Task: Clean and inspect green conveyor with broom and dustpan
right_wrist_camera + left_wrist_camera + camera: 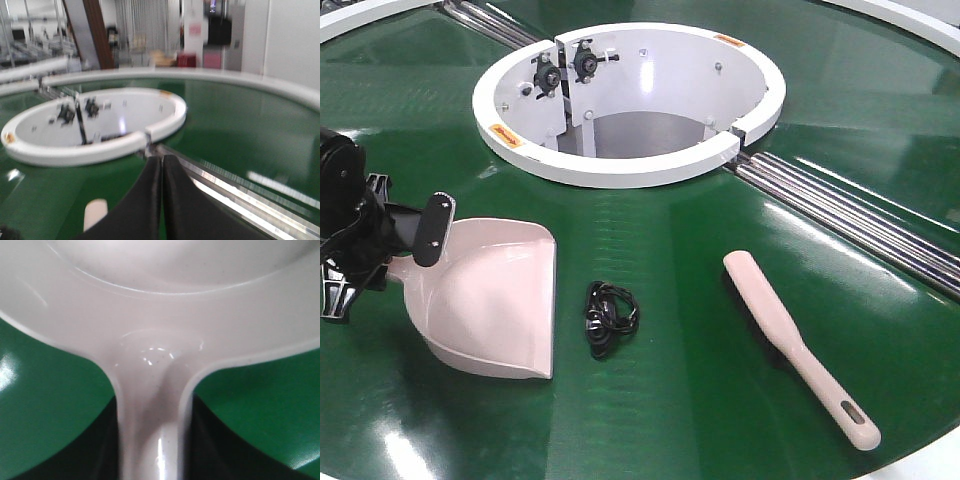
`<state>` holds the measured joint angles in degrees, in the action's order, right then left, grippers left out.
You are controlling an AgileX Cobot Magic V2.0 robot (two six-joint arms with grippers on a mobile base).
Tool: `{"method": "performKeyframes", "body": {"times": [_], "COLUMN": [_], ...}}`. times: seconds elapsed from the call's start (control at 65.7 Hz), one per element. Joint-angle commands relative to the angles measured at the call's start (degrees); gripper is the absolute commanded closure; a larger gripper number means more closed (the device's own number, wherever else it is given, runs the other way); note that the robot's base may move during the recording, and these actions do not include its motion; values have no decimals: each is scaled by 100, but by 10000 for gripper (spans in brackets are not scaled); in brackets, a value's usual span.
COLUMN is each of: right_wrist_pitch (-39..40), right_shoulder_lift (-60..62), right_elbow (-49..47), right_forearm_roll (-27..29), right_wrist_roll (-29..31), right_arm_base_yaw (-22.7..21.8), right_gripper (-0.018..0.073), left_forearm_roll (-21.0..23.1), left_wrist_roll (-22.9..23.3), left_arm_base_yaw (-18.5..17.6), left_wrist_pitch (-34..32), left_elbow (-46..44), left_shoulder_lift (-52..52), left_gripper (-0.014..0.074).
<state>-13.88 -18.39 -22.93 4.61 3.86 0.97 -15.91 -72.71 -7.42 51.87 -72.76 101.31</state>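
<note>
Our left gripper [425,236] is clamped on the thin handle of the pale pink-beige plastic scoop-shaped dustpan [490,295]. Its wide mouth rests on the glossy dark green conveyor [700,400], facing a small black tangled cord [608,318], ready, we judge, to receive it. The long flat pink-beige plastic broom [772,312] lies ungrasped beyond the cord. Our right gripper [162,167] hangs above the belt, pinched closed on nothing.
</note>
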Motion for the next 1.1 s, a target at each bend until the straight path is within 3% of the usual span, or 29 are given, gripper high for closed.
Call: {"method": "performKeyframes", "body": {"times": [0.0,0.243,0.365,0.608,0.867,1.08], "right_wrist_pitch": [172,181,-297,-1420,-2208,-3100], "right_shoulder_lift": [-418,-905,-1226,-2067,-3168,-4146], "right_elbow": [-283,-323,-579,-1278,-1971,-2672], "right_forearm_roll": [132,120,107,-25,-112,-172], "right_wrist_roll": [44,38,163,298,36,-141], "right_arm_base_yaw": [-21,-21,50,894,1409,1873], "right_gripper": [569,564,527,306,55,23], "left_forearm_roll": [99,99,99,99,99,99], "left_wrist_roll": [-152,-152,-152,-152,-152,-152], "left_arm_base_yaw": [-92,-92,-92,-92,-92,-92], "left_wrist_pitch": [87,87,87,87,87,87], "left_elbow": [-118,-118,-118,-118,-118,-118], "left_shoulder_lift": [-211,-211,-211,-211,-211,-211], "left_gripper": [603,603,603,603,603,603]}}
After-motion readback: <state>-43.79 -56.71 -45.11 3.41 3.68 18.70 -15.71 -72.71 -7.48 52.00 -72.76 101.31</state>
